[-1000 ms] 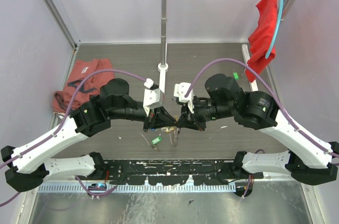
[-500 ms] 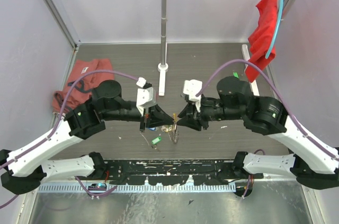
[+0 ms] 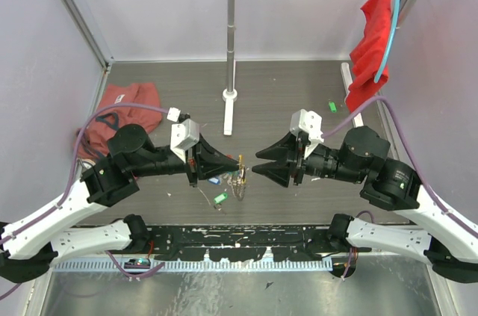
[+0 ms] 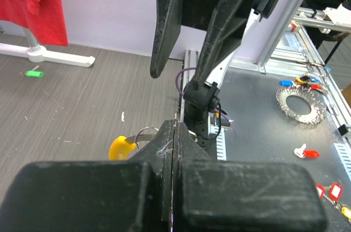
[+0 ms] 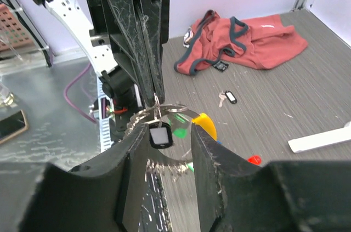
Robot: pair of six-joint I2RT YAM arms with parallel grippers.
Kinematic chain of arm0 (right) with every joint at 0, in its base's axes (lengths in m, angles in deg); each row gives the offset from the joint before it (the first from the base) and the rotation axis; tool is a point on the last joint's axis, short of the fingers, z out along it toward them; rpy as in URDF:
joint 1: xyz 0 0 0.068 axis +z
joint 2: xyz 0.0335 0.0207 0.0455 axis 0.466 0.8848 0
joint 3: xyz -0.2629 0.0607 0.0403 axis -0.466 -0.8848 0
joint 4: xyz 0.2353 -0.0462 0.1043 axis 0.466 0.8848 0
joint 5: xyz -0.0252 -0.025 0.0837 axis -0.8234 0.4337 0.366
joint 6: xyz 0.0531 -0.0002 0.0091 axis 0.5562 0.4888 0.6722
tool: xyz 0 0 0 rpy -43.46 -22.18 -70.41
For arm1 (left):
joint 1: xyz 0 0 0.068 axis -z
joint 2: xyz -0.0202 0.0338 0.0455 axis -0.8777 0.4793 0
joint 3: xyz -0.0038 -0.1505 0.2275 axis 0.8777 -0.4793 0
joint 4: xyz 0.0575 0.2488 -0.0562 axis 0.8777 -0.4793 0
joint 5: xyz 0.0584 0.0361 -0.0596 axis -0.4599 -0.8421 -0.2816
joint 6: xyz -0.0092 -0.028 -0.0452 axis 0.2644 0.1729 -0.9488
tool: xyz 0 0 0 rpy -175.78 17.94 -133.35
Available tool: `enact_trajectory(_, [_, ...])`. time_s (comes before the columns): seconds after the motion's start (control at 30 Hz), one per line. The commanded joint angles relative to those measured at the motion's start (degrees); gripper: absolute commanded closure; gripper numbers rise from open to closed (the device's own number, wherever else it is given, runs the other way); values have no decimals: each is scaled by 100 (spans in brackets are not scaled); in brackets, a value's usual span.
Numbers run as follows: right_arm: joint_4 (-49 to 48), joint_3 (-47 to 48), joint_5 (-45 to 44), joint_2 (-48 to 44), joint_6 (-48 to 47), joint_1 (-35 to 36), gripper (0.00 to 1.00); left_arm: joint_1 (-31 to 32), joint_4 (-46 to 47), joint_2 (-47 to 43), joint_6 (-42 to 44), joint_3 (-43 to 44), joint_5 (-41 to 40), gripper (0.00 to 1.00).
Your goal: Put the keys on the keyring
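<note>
- Left arm: extends from its near-left base, elbow out to the left, forearm running roughly level toward the middle of the table (image 3: 299, 92).
- Left gripper (image 3: 236, 161): jaws pressed together, tips pinching the wire of the keyring (image 5: 174, 106), which is held off the table.
- Right arm: mirrors the left, forearm running in from the right, so the two grippers point at each other with a gap between them.
- Right gripper (image 3: 256, 162): jaws spread and holding nothing.
- Keyring: hangs from the left fingertips between the two grippers, with its yellow section (image 5: 207, 124) to one side.
- Black-tagged key (image 5: 159, 135): hangs just below the left fingertips, just beyond the tips of the right fingers and apparently touching neither.
- Green-tagged key (image 3: 219, 197): lies on the table below the grippers.
</note>
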Motion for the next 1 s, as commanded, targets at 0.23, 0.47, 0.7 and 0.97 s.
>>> enact_trajectory(0.23, [-1139,-250,-44,-1,787,27,57,-7,632,-81,-129,-47,-114,100])
enact_trajectory(0.47, [-1114,-278,11,21,876,24,69,-4,657,-88,-138,-39,-86,100])
enact_trajectory(0.7, [-1078,-251,200,124,887,25,74,-7,644,-103,-131,-22,-82,100])
enact_trajectory(0.97, [-1022,-238,306,183,867,24,81,-2,635,-111,-127,-21,-90,100])
